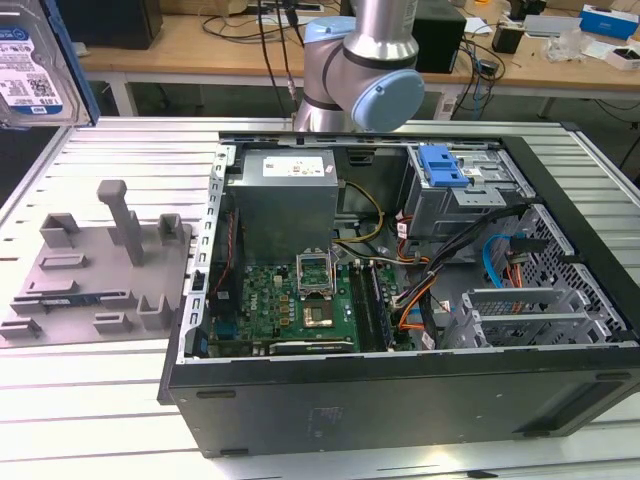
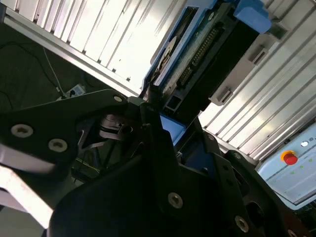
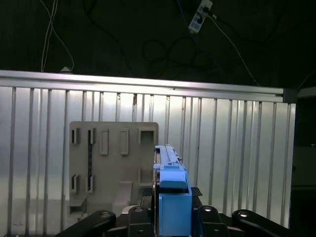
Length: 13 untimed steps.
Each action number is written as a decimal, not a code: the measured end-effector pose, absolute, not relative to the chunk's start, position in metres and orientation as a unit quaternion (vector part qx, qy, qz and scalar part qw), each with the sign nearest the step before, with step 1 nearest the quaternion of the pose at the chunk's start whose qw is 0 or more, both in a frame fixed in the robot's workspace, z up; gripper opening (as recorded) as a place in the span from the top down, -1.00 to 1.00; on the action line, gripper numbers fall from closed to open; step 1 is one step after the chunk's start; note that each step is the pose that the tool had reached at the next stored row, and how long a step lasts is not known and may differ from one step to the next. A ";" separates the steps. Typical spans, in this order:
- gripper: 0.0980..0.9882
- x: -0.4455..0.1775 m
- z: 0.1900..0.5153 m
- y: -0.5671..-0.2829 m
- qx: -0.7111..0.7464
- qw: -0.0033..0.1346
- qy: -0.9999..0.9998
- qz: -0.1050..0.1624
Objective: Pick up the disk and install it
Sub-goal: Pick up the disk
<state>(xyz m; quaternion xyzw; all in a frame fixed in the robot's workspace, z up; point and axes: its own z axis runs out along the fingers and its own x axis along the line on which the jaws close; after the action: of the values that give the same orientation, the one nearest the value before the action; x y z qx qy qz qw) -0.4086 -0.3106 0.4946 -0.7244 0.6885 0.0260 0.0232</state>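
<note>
The disk [image 1: 30, 60] hangs in the air at the exterior view's upper left, its white-and-blue label facing the camera inside a blue carrier bracket. In the first wrist view the disk [image 3: 171, 190] stands edge-on between the black fingers of my gripper [image 3: 171, 219], high above the ribbed table. In the second wrist view the disk [image 2: 207, 54] shows its connector side, with my gripper [image 2: 165, 116] shut on its blue bracket. The grey drive cage [image 1: 470, 200] with its blue latch [image 1: 442, 165] sits in the open computer case [image 1: 400, 400], far from the disk.
A grey holding fixture [image 1: 90, 270] with posts and slots lies on the table at the exterior view's left, and the fixture [image 3: 113, 158] sits below the held disk. The arm's base [image 1: 360, 70] stands behind the case. A red stop button [image 2: 289, 158] sits on a box.
</note>
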 end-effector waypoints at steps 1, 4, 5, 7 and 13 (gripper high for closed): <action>0.39 -0.409 0.495 -0.311 -0.724 0.023 0.688 0.026; 0.39 -0.407 0.495 -0.315 -0.724 0.023 0.688 0.026; 0.39 -0.406 0.495 -0.318 -0.724 0.023 0.688 0.026; 0.39 -0.398 0.495 -0.322 -0.725 0.021 0.688 0.026; 0.39 -0.376 0.497 -0.341 -0.724 0.014 0.689 0.027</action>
<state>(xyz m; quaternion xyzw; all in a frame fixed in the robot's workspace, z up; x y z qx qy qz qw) -0.3755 -0.3406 0.4967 -0.7244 0.6887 0.0269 0.0143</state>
